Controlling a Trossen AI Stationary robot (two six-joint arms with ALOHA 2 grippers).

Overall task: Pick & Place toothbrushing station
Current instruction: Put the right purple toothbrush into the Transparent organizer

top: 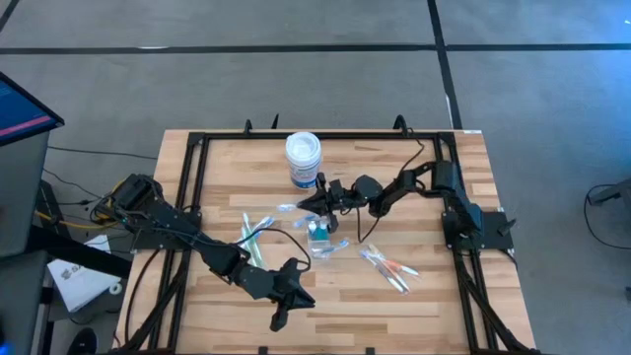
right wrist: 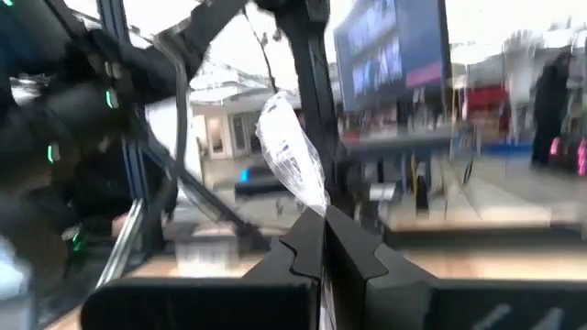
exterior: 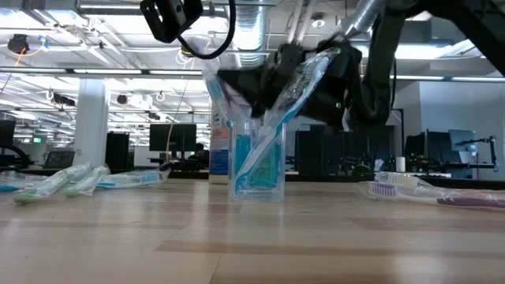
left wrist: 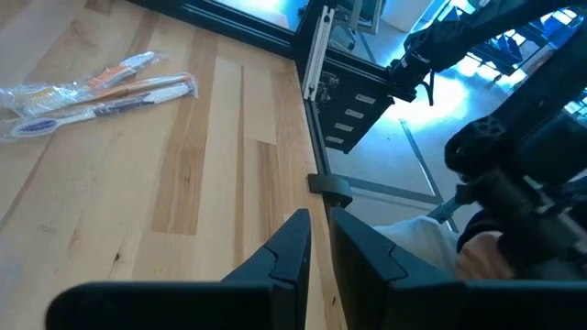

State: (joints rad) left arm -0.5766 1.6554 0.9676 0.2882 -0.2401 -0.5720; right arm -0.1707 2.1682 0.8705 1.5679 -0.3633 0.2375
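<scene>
A small clear cup stands mid-table and also shows in the high view. A blue toothbrush in a clear wrapper leans in it, lower end inside. My right gripper hovers just above the cup, shut on clear wrapper. More wrapped toothbrushes lie flat to the cup's left and right. My left gripper is shut and empty near the table's near edge. My right gripper pinches a clear wrapper between its two fingertips, and a crumpled end of it sticks out past them. The fingers come about level from the table's right, above the cup. The low view shows the wrapped brush slanting, its lower end in the cup.
A white round jar with a blue label stands behind the cup near the far edge. A black frame runs around the tabletop. Bare wood lies between the cup and my left gripper.
</scene>
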